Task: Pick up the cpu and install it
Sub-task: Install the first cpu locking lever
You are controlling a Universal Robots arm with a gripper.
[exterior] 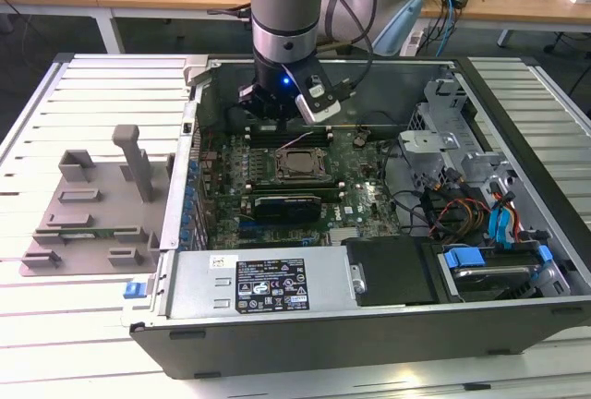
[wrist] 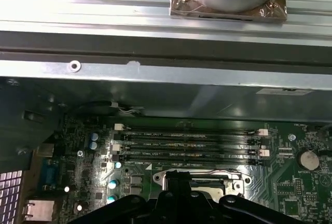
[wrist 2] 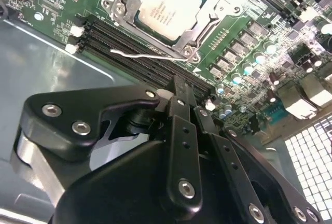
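The cpu, a pale silvery square chip, lies flat in the socket on the green motherboard, with the metal socket frame around its edges. A thin wire lever sticks out from the frame's corner over the memory slots. In the exterior view the cpu sits mid-board inside the open computer case. My gripper hangs above the memory slots beside the socket, shut with nothing in it and apart from the cpu. In the exterior view the gripper is just behind the socket.
A grey fixture tray lies on the slatted table at the exterior view's left. Inside the case are a long black card, a power supply, cables and drive bays. Memory slots run below the case wall.
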